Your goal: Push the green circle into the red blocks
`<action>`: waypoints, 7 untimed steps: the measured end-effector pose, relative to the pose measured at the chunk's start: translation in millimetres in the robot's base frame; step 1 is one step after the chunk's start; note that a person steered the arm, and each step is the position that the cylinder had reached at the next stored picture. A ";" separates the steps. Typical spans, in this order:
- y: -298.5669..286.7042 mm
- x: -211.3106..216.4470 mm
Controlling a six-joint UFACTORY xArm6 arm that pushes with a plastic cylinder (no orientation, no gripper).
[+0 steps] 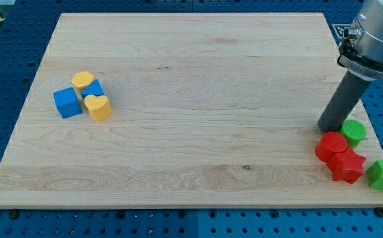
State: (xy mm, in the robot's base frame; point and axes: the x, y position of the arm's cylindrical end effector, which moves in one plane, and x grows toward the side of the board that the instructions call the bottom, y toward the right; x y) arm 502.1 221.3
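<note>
The green circle point(354, 131) lies flat just right of my tip point(328, 127), touching the two red blocks point(339, 156) below it.

Arm enters from view's top right corner, only grey end section showing. Light grey housing with dark collar ring below it. Straight dark rod point(342, 104) runs down from collar, leaning toward view's left. My tip point(328, 128) at rod's lower end, low at view's right side.
</note>
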 end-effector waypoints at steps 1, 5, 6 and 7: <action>4.3 0.7; 42.9 1.2; 25.5 -67.1; -57.1 -145.1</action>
